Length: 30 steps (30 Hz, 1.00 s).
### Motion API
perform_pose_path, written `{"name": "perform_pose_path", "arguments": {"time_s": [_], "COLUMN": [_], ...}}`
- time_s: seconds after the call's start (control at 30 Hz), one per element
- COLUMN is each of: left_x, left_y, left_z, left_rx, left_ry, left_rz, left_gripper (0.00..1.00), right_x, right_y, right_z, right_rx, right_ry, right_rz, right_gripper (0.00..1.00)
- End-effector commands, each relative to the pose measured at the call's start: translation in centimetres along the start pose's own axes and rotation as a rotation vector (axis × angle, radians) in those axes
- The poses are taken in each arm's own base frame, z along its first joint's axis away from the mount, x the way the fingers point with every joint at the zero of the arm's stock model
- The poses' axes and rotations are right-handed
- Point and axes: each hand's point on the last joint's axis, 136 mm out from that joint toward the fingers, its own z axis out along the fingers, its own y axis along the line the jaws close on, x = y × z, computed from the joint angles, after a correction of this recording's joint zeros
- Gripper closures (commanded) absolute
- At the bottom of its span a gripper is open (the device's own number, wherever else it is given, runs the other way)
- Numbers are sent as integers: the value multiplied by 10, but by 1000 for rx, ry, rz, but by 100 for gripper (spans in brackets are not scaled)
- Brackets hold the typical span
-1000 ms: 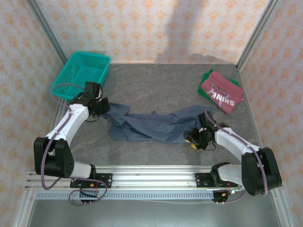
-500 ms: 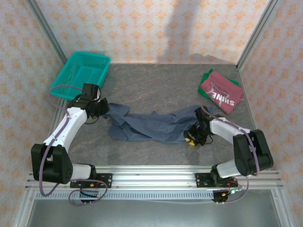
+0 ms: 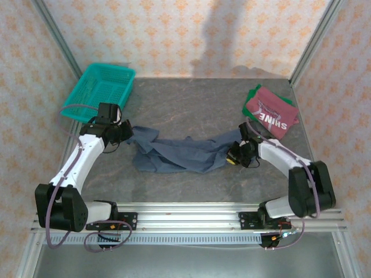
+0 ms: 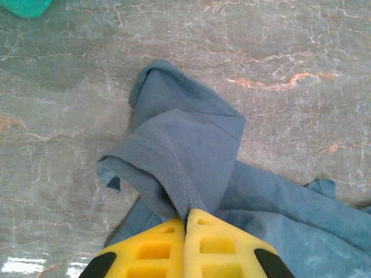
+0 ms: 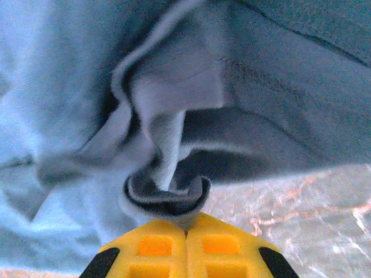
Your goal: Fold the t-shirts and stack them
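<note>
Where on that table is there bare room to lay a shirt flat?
Bare tabletop lies at the back, between the teal basket and the red shirt, and along the front, between the blue shirt and the rail. The middle band is crowded.

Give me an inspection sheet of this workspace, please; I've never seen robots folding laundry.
Surface: grey marbled tabletop, no spills seen.
Job's things: slate-blue t-shirt crumpled mid-table, stretched between both grippers; dark red SHINE t-shirt folded on green t-shirt, far right.
Clutter: teal mesh basket, far left corner.
Grippers: left gripper shut on the blue shirt's hem; right gripper shut on its bunched edge.
Cables: purple cables looping along both arms.
Surroundings: patterned walls, aluminium frame.
</note>
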Motion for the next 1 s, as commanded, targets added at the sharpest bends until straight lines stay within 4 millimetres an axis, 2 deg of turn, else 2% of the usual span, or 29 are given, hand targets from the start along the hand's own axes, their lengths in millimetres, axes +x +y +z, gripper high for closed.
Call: {"name": "perform_pose_path", "arguments": {"time_s": [0.0,0.03,0.2,0.37,0.5,0.67,0.8,0.97], "left_x": [-15,-19,-50,-80,-99,-117,-125,-134], "left_y": [-11,-15,-42,-66,-78,-94,-105,-115], "left_z": [-29,-36,-88,-140,-185,-257,-312,-361], "left_rx": [44,57,135,197,213,254,287,309], "left_ry": [-51,-67,-179,-290,-393,-544,-659,-765], "left_rz": [0,-2,-3,25,75,146,204,251], "left_gripper": [100,100,100,100,100,100,100,100], "right_x": [-3,-4,-16,-27,-29,-14,1,14], "right_y": [9,14,52,87,111,132,139,151], "right_z": [-44,-55,-142,-209,-261,-330,-380,-434], "right_rx": [-27,-46,-229,-365,-459,-559,-609,-686], "right_ry": [-88,-105,-281,-382,-462,-557,-639,-730], "right_rz": [-35,-36,-64,-84,-115,-154,-172,-189], "right_gripper": [100,100,100,100,100,100,100,100]}}
